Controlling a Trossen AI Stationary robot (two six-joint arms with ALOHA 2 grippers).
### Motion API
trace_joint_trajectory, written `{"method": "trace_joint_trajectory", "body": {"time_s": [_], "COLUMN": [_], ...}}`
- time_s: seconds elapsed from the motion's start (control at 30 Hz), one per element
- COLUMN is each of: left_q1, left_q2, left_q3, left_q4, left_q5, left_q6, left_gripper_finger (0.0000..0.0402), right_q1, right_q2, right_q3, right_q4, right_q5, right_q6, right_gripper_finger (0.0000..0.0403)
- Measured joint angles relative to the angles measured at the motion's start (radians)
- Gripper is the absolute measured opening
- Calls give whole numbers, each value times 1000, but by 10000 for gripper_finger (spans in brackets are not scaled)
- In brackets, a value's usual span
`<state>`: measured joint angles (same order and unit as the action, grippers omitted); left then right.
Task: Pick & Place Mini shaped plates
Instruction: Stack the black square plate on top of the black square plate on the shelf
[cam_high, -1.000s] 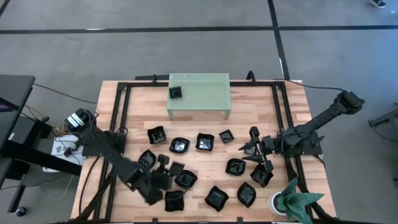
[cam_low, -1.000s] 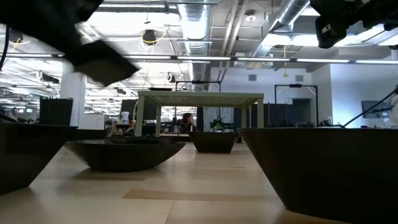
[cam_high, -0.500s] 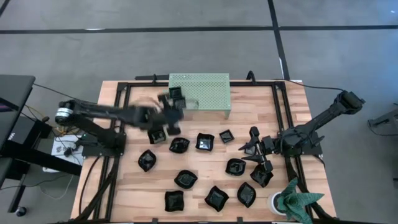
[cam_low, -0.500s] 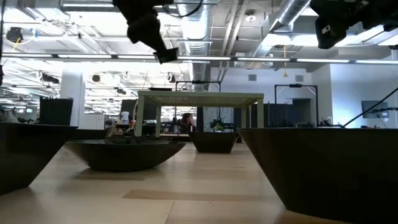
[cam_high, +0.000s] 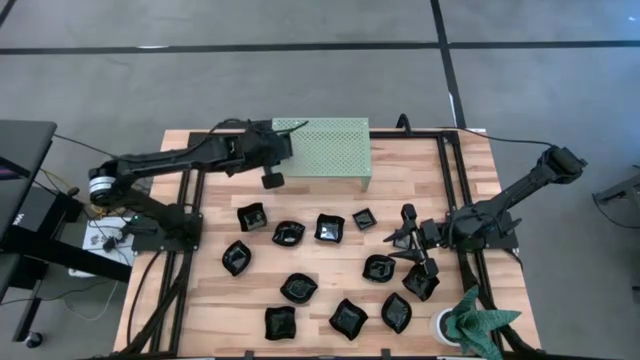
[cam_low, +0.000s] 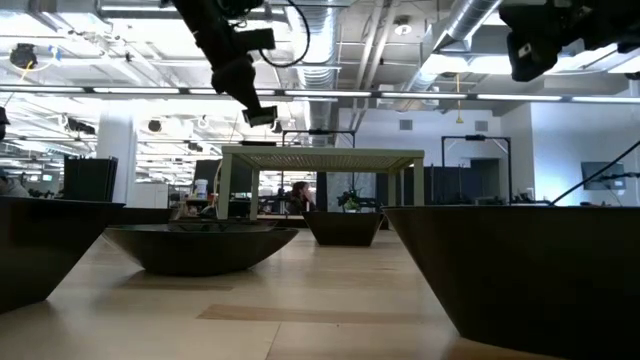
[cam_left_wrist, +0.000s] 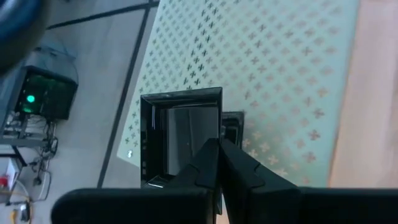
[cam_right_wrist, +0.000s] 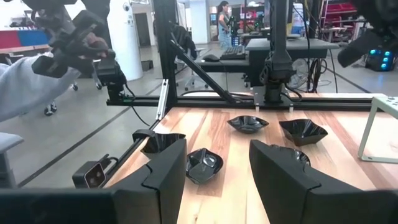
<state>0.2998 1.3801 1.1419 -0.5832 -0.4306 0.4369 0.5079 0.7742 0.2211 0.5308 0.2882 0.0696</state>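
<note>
Your left gripper (cam_high: 272, 180) is stretched out over the near-left corner of the pale green perforated stand (cam_high: 330, 145), its jaws pinched tight on the rim of a small square black plate (cam_left_wrist: 180, 140). In the left wrist view that plate sits just above the stand's perforated top; you can't quite tell from here whether it already rests on the surface or hangs a little over it. In the low view the held plate (cam_low: 260, 117) appears slightly above the level of the stand's top.

Your right gripper (cam_high: 405, 240) waits well above the right part of the table (cam_high: 460, 160), jaws partly open with nothing between them, above the plates lying there.

The other mini shaped plates are scattered on the wood in front of the stand: a square one (cam_high: 251, 216), a wavy one (cam_high: 288, 234), another (cam_high: 329, 228) and a small square one (cam_high: 364, 219) form a loose row nearest the stand. Farther forward lie one at the left (cam_high: 236, 257), one in the middle (cam_high: 298, 288), and three along the front edge (cam_high: 280, 322), (cam_high: 348, 318), (cam_high: 396, 313). Two more (cam_high: 379, 268), (cam_high: 420, 284) sit near your right gripper.

A green plant in a white pot (cam_high: 470, 322) stands at the table's front right corner.
</note>
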Motion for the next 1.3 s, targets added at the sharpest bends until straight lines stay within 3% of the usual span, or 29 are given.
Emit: {"method": "trace_joint_trajectory", "body": {"time_s": [0.53, 0.77, 1.3], "left_q1": [11, 11, 11], "left_q2": [121, 109, 106], "left_q3": [0, -1, -1], "left_q4": [19, 23, 24], "left_q5": [-32, -100, -85], "left_q6": [-3, -3, 2], "left_gripper_finger": [15, 12, 38], "right_q1": [1, 1, 1], "right_q2": [0, 0, 0], "right_q3": [0, 0, 0], "right_q4": [-4, -8, -31], "right_q5": [0, 0, 0], "right_q6": [2, 2, 11], "right_gripper_finger": [171, 171, 171]}}
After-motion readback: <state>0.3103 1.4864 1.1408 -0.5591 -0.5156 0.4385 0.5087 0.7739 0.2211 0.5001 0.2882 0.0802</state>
